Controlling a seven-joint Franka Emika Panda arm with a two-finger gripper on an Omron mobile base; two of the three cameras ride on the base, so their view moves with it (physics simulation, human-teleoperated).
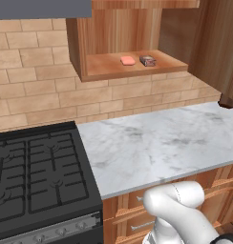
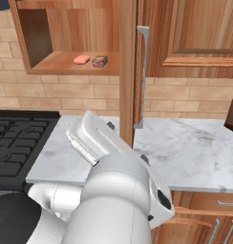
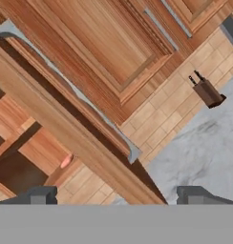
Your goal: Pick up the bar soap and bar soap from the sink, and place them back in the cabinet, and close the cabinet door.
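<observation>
The wall cabinet [image 1: 109,71] stands open. On its shelf lies the salmon-pink bar soap [image 1: 127,60] [image 2: 81,59], and beside it a small dark, reddish block [image 1: 147,60] [image 2: 100,61]; I cannot tell whether that is the other bar soap. The cabinet door [image 2: 128,71] is swung out and shows edge-on, with a grey handle [image 2: 143,76]. In the hand view my gripper [image 3: 118,198] is open and holds nothing. The door's edge [image 3: 75,138] and handle [image 3: 90,114] run diagonally just ahead of it, with the pink soap [image 3: 66,161] peeking past. The sink is out of view.
A white marble counter [image 1: 156,143] lies below the cabinet, with a black gas stove [image 1: 37,176] to its left. A dark brown block [image 1: 227,101] [image 3: 207,92] stands on the counter at the far right. A closed wooden cabinet [image 2: 199,33] hangs right of the door.
</observation>
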